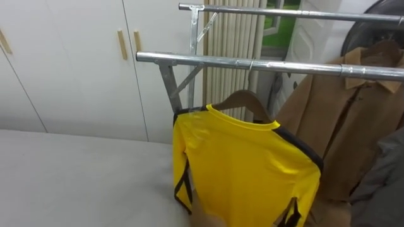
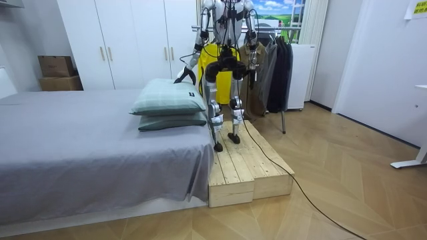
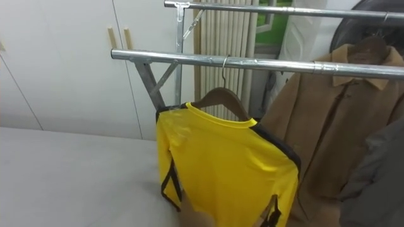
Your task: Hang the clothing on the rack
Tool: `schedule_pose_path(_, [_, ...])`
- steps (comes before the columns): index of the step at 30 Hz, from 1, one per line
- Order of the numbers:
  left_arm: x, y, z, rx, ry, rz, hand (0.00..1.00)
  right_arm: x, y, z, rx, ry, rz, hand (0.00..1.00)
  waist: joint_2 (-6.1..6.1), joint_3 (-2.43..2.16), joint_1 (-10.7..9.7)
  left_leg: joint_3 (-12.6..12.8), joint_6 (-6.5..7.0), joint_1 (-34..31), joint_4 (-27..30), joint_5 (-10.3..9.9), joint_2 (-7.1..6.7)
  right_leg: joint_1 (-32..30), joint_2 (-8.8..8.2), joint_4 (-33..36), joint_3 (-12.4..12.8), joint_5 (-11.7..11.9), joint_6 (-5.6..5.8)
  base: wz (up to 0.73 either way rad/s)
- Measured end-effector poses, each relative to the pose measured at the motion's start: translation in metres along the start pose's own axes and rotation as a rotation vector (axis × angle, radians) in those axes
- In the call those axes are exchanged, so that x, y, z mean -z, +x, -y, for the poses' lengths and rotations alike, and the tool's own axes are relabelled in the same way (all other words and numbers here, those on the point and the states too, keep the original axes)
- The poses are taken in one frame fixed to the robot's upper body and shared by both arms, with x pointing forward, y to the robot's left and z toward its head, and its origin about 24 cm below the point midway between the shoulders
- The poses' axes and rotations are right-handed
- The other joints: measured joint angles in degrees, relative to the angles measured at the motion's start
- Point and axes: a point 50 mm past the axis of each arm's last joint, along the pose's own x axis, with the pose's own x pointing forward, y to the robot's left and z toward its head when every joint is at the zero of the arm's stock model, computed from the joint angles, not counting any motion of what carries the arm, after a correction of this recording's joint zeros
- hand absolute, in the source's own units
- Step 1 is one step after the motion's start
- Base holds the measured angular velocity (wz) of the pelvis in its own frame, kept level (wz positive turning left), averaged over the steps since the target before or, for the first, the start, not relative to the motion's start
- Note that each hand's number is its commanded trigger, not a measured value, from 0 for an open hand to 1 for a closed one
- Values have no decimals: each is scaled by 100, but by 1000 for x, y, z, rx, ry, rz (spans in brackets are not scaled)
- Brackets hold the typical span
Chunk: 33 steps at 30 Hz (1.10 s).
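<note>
**Item:** yellow long-sleeved shirt with black trim [image 1: 246,170], on a brown wooden hanger [image 1: 243,101].

**Location:** it hangs below the lower silver metal rail [image 1: 189,60] of a clothes rack. The hanger's wire hook reaches the rail and appears to sit over it, though how fully it is seated cannot be told.

**Robot:** it stands on a pale wooden platform [image 2: 247,167] between the grey bed [image 1: 76,176] and the rack, facing the rack.
- Left hand [image 2: 185,78]: low, near the stacked green pillows [image 2: 170,100]. Its fingers are wide open.
- Right hand [image 2: 253,52]: low at the robot's side. The state of its fingers cannot be told.

**Step in hand (judged):** the shirt is hung and let go.
- Confirm the hook lies wholly over the rail.
- Let the shirt hang straight down.
- Keep the hands back so the hem is not dragged and the hanger is not tipped off.

**Edges:**
- The rack's slanted brace [image 1: 183,82] stands just beside the shirt's left shoulder.
- A tan buttoned coat [image 1: 353,126] hangs close on the right.
- A second rail [image 1: 284,12] runs above and behind.

**Open room:** there is bare rail between the brace and the coat, and the bed surface lies open to the left. White wardrobe doors [image 1: 63,63] stand well behind.
</note>
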Motion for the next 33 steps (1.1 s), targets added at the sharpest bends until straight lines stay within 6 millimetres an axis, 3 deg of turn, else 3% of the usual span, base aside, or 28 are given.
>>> schedule_pose_path(10, [-3, 0, 2, -2, 7, 12, 0, -2, 0, 1, 7, -49, 3, 0, 14, 0, 31, -172, -13, -20, 43, -3, 4, 89, -35, -10, -194, -84, -35, 10])
schedule_pose_path(17, [-8, -1, 6, 8, 89, 55, 0, -3, 1, 0, 17, -72, -18, 0, -15, -21, 13, -570, -15, -311, 255, -2, -20, 169, -184, -9, -711, -219, -52, 39])
schedule_pose_path(19, [-14, -1, 8, 11, 116, 81, 0, -4, 2, -1, 20, -92, -22, 0, -39, -28, 0, -530, -19, -429, 335, 0, -16, 221, -268, -11, -1020, -282, -61, 83])
schedule_pose_path(20, [-18, -1, 11, 18, 145, 104, 0, -4, 2, -2, 18, -102, -32, 0, -42, -24, -17, -357, -30, -511, 417, 8, 1, 305, -321, -61, -1273, -315, -54, 112])
schedule_pose_path(22, [-24, -2, 15, 29, 182, 135, 0, -4, 4, -1, 21, -131, -57, 0, -93, -33, 12, 74, -46, -547, 498, 30, 44, 458, -399, -127, -1625, -380, -39, 110])
schedule_pose_path(24, [-29, -3, 20, 39, 169, 148, 0, -10, 6, -4, 17, -199, -62, 0, -144, -36, 51, 678, -48, -612, 751, 31, 145, 606, -508, -111, -2095, -512, -11, 102])
schedule_pose_path(27, [-43, -3, 26, 55, 149, 182, 0, -23, 9, -11, 7, -239, -40, 0, -204, -38, 79, 1209, 4, -750, 1073, -2, 239, 833, -611, -111, -2744, -657, 49, 116])
schedule_pose_path(29, [-48, -3, 28, 75, 139, 205, 0, -31, 10, -14, 9, -235, -28, 0, -243, -52, 84, 1262, 55, -751, 1244, -43, 250, 1018, -658, -93, -3135, -754, 102, 105])
schedule_pose_path(31, [-54, -4, 30, 88, 128, 231, 0, -38, 11, -16, 10, -239, -15, 0, -258, -54, 209, 1333, 72, -743, 1379, -131, 275, 1154, -686, -53, -3474, -822, 161, 70])
schedule_pose_path(33, [-56, -4, 31, 107, 120, 253, 0, -46, 12, -16, 26, -229, 5, 0, -269, -56, 365, 1296, 67, -727, 1438, -274, 280, 1267, -738, 94, -3971, -929, 236, 54])
